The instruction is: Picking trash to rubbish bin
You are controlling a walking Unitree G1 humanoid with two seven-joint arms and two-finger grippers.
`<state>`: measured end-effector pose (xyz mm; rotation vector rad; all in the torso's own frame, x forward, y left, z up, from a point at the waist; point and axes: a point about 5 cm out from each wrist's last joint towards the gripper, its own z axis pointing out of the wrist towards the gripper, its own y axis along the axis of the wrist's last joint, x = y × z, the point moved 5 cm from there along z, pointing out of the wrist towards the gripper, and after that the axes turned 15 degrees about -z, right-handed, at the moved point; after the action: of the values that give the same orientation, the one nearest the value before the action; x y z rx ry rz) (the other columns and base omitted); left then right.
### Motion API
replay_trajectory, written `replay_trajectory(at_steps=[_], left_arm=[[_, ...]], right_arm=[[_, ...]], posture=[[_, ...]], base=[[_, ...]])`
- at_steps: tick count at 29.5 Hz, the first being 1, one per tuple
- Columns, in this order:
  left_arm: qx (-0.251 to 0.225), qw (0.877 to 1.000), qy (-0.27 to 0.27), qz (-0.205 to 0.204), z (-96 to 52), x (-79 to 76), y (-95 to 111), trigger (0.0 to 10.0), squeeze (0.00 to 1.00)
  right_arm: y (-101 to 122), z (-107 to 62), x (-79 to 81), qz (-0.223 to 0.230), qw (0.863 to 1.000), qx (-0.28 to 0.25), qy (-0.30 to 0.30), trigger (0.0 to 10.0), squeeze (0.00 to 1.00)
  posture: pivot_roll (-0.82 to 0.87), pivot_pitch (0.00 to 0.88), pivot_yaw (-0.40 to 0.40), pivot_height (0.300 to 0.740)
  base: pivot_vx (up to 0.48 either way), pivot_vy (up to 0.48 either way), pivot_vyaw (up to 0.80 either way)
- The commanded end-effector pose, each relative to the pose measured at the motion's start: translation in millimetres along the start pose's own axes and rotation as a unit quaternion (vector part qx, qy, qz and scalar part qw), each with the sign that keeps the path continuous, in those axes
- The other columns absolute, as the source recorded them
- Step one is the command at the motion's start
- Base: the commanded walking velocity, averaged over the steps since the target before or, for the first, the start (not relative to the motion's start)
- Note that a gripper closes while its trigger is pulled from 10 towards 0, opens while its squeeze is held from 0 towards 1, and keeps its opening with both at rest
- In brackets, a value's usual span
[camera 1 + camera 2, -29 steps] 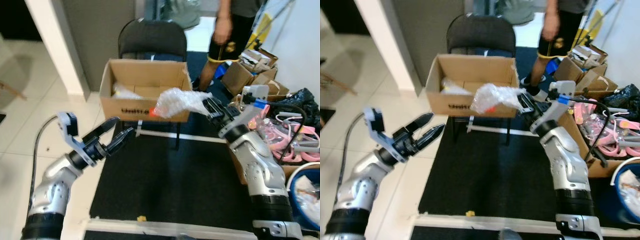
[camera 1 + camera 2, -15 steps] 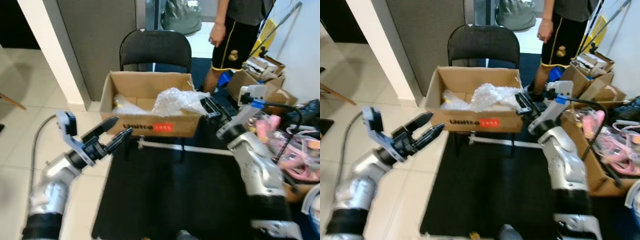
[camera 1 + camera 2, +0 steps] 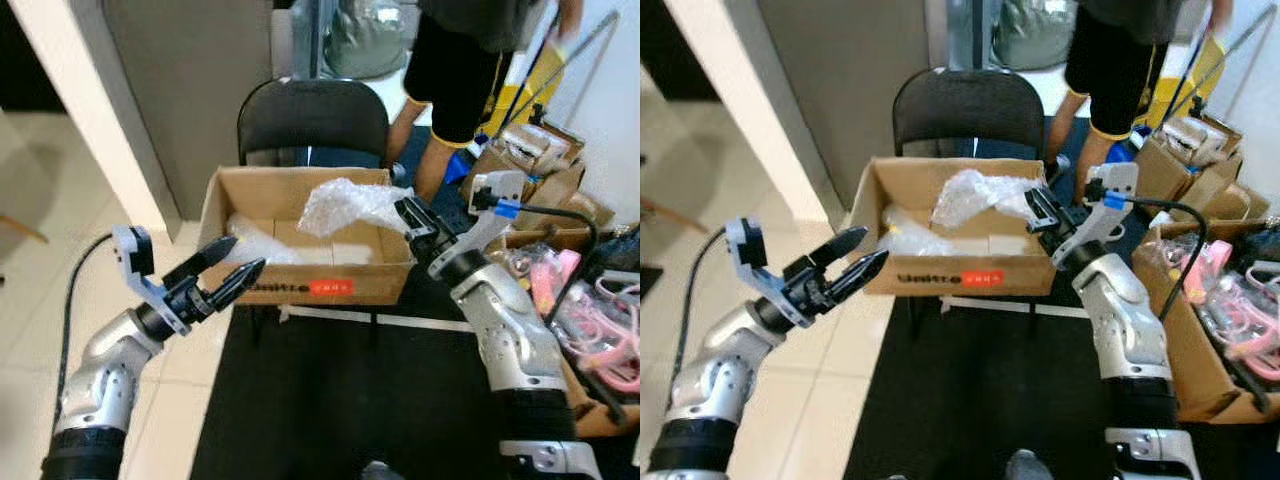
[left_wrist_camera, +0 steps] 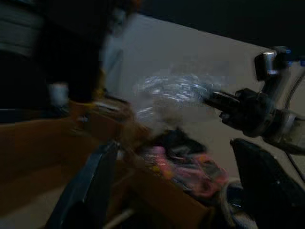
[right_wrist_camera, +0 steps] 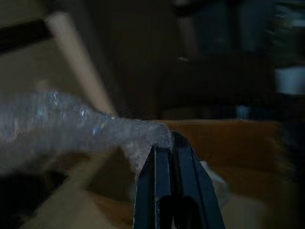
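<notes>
One wad of bubble wrap (image 3: pixel 345 205) is held pinched in the closed fingers of the right pincer (image 3: pixel 412 222), hanging in front of the single cardboard box (image 3: pixel 300 285) on the black chair (image 3: pixel 312 120), its long axis running leftward from the fingertips across the box's right half. The drop is judged to turn on that relation: the wad is still short of the box interior, where one pale piece of trash (image 3: pixel 902 238) already lies. The left pincer (image 3: pixel 232 270) is held parted and empty just before the box's left front corner, farther from the wad than the right one.
</notes>
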<state>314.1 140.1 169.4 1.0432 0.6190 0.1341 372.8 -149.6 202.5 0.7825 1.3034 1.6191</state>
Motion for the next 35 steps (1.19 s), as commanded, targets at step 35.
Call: replay_trajectory(at_steps=[35], left_arm=[[0.021, 0.999, 0.037, -0.014, -18.7, 6.3, -14, 10.0, 0.0]], right_arm=[[-37, 31.8, 45.7, -0.058, 0.995, 0.072, 0.028, 10.0, 0.0]], posture=[[0.01, 0.133, 0.003, 0.74]], base=[[0.335, 0.0, 0.0]])
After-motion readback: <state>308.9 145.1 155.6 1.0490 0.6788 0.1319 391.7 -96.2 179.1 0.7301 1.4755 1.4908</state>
